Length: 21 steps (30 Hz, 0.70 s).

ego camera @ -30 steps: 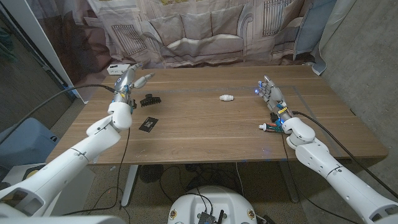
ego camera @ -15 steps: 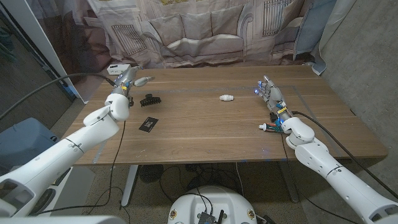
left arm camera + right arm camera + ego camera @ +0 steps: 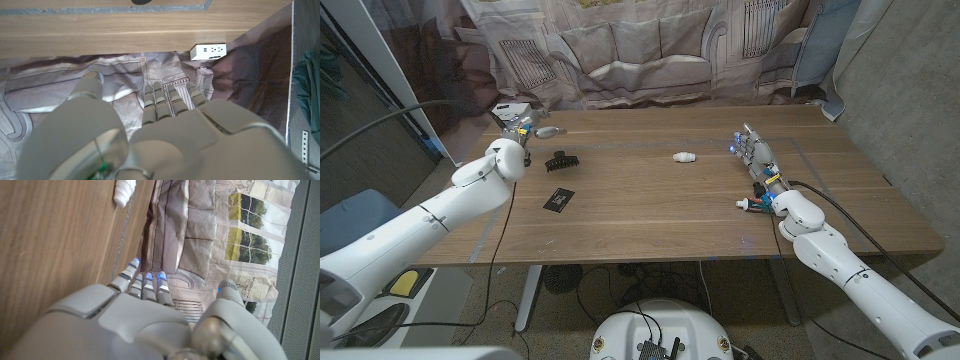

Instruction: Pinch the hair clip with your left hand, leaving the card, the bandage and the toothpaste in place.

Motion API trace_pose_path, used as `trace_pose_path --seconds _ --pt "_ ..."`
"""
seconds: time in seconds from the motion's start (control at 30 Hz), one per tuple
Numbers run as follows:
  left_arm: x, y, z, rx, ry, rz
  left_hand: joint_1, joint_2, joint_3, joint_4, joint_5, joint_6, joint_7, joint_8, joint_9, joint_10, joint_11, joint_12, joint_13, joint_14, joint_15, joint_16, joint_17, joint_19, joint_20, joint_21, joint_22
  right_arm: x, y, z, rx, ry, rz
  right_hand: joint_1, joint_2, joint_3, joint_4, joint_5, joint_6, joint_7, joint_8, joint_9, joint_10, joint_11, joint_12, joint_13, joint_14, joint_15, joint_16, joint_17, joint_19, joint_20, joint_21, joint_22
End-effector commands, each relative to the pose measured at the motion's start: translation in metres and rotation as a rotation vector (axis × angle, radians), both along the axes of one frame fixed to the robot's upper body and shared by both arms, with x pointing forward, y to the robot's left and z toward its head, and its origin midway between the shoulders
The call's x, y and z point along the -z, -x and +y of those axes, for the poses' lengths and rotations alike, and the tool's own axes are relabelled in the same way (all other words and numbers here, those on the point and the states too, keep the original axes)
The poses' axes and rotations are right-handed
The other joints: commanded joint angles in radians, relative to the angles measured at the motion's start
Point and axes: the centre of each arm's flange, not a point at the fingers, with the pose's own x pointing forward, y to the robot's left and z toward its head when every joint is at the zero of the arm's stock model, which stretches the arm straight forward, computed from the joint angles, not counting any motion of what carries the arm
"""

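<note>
- i should bring my left hand [image 3: 525, 128] down slowly over the hair clip [image 3: 560, 160], then pinch it with thumb and one finger, staying off the card [image 3: 558, 200].
- my left hand holds nothing, its fingers spread apart.
- the hair clip lies on the table [image 3: 650, 215], near my left hand, closer to me than it, not touching.

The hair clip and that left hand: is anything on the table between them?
No. In the head view, only bare wood separates the left hand from the hair clip; the card lies nearer the robot.
</note>
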Motion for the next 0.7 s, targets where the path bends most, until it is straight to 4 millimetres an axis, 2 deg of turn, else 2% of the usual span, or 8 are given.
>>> trace_pose_path --seconds 0.03,0.07,0.1,0.4,0.43,0.5,0.53,0.7 --pt "-0.01 0.0 0.0 -0.073 -0.09 0.123 0.044 -0.026 0.002 0.0 0.016 0.006 -0.025 0.004 0.001 0.011 -0.026 0.003 0.002 0.013 -0.017 0.008 0.002 0.021 0.001 0.011 0.002 0.004 0.001 0.001 0.004 -0.002 0.001 0.002 0.007 0.0 -0.001 0.0 0.008 -0.002 0.002 0.002 0.006 0.002 -0.002 0.004 0.004 0.004 0.001 0.002 0.001 0.003 -0.003 0.002" --pt "-0.011 0.0 0.0 -0.08 -0.1 0.134 0.057 -0.032 0.003 0.0 0.02 0.01 -0.032 0.005 0.001 0.015 -0.028 0.004 0.003 0.019 -0.02 0.01 0.001 0.028 0.001 0.012 0.002 0.004 0.001 0.002 0.004 -0.005 0.002 0.002 0.006 0.0 -0.001 0.0 0.008 -0.001 0.002 0.002 0.006 0.002 -0.002 0.004 0.004 0.004 0.001 0.002 0.001 0.003 -0.003 0.002" --pt "-0.012 0.0 0.0 -0.084 -0.103 0.14 0.072 -0.036 0.005 0.0 0.025 0.012 -0.038 0.006 0.001 0.016 -0.041 0.004 0.003 0.021 -0.022 0.009 0.001 0.03 0.002 0.012 0.002 0.004 0.001 0.002 0.004 -0.006 0.003 0.002 0.006 -0.001 -0.001 0.0 0.008 -0.002 0.002 0.002 0.007 0.002 -0.002 0.004 0.004 0.004 0.001 0.002 0.001 0.003 -0.003 0.002" --pt "-0.016 -0.004 -0.002 -0.122 -0.173 0.207 0.152 -0.042 0.017 0.003 0.041 -0.006 -0.059 -0.001 0.002 -0.009 -0.061 -0.008 0.003 0.016 -0.029 0.004 0.001 0.049 -0.007 0.014 0.002 0.007 0.001 0.008 -0.005 -0.01 0.006 0.001 0.004 -0.002 -0.001 -0.001 0.009 0.0 0.002 0.002 0.006 0.003 -0.002 0.004 0.003 0.006 0.0 0.003 -0.001 0.005 -0.004 0.002" --pt "-0.017 -0.004 -0.002 -0.128 -0.179 0.211 0.198 -0.038 0.027 0.004 0.045 0.012 -0.067 0.006 0.003 0.016 -0.068 0.0 0.004 0.037 -0.044 0.01 0.001 0.05 -0.009 0.012 0.003 0.007 0.002 0.008 -0.005 -0.012 0.007 0.001 0.004 -0.002 -0.001 -0.001 0.009 0.0 0.002 0.002 0.006 0.003 -0.002 0.004 0.003 0.006 0.0 0.003 -0.001 0.005 -0.004 0.002" --pt "-0.018 -0.005 -0.003 -0.135 -0.184 0.222 0.226 -0.038 0.031 0.007 0.043 0.037 -0.071 0.015 0.004 0.042 -0.074 0.009 0.004 0.048 -0.045 0.011 0.0 0.05 -0.009 0.01 0.003 0.007 0.002 0.009 -0.005 -0.01 0.007 0.001 0.003 -0.003 -0.002 0.0 0.009 0.0 0.002 0.002 0.005 0.004 -0.003 0.004 0.002 0.006 -0.001 0.003 -0.002 0.005 -0.004 0.002" --pt "-0.019 -0.006 -0.003 -0.139 -0.186 0.228 0.238 -0.036 0.032 0.009 0.04 0.045 -0.072 0.017 0.005 0.058 -0.089 0.014 0.005 0.052 -0.049 0.011 0.0 0.051 -0.012 0.01 0.003 0.008 0.002 0.009 -0.004 -0.013 0.009 0.001 0.003 -0.003 -0.002 0.0 0.009 0.0 0.002 0.002 0.005 0.004 -0.003 0.004 0.002 0.006 -0.001 0.003 -0.002 0.005 -0.004 0.002" --pt "-0.021 -0.009 -0.002 -0.138 -0.207 0.249 0.252 -0.037 0.031 0.013 0.035 0.061 -0.077 0.019 0.006 0.072 -0.084 0.017 0.005 0.056 -0.05 0.01 0.0 0.049 -0.015 0.008 0.003 0.009 0.004 0.01 -0.001 -0.016 0.011 0.002 0.002 -0.003 -0.004 0.0 0.008 0.0 0.002 0.002 0.004 0.003 -0.003 0.004 0.003 0.008 -0.001 0.002 -0.003 0.006 -0.004 0.002"
